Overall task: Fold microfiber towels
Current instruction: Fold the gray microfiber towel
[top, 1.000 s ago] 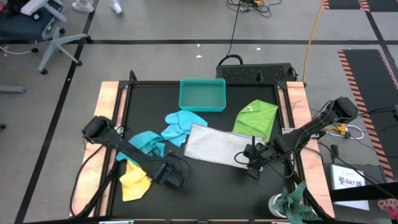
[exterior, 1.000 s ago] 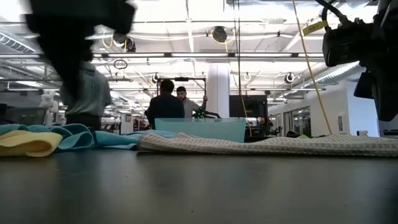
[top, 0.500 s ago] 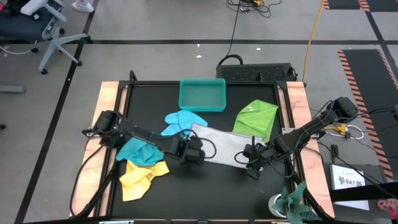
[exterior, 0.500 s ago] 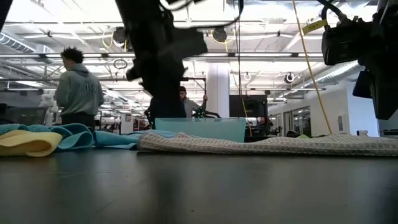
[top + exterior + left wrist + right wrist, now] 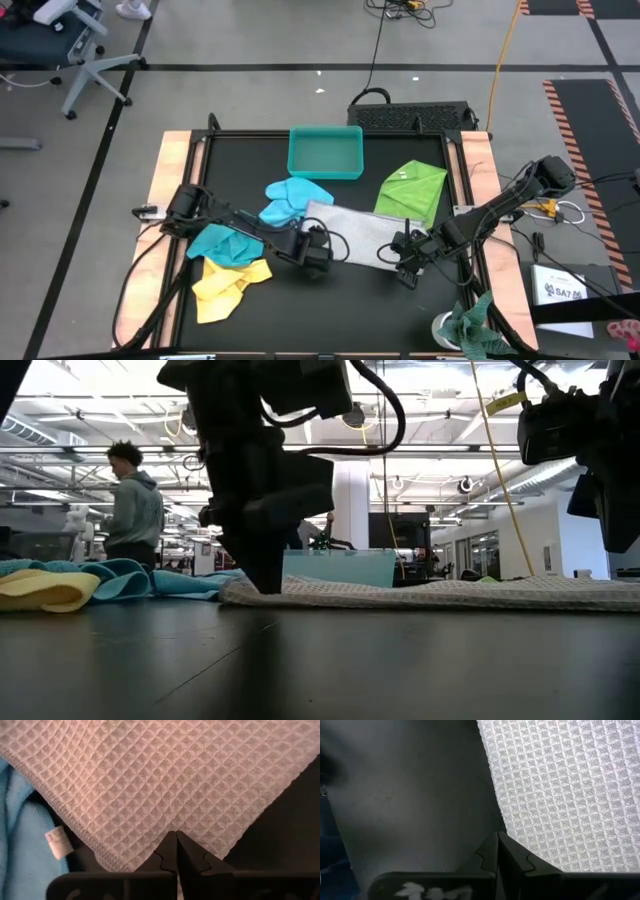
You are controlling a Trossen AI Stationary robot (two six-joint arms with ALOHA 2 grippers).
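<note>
Both pincers, left (image 5: 318,262) and right (image 5: 403,262), are shut and empty by the grey towel (image 5: 350,232); other towels lie crumpled, folding barely begun.

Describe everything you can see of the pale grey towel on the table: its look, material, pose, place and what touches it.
The pale grey towel is a waffle-weave cloth with a stitched hem, spread flat and slightly askew mid-table, between the light blue towel and the lime green towel. The left gripper, jaws shut, is at its near left edge; the right gripper, jaws shut, is at its near right corner. Neither pinches cloth.
</note>
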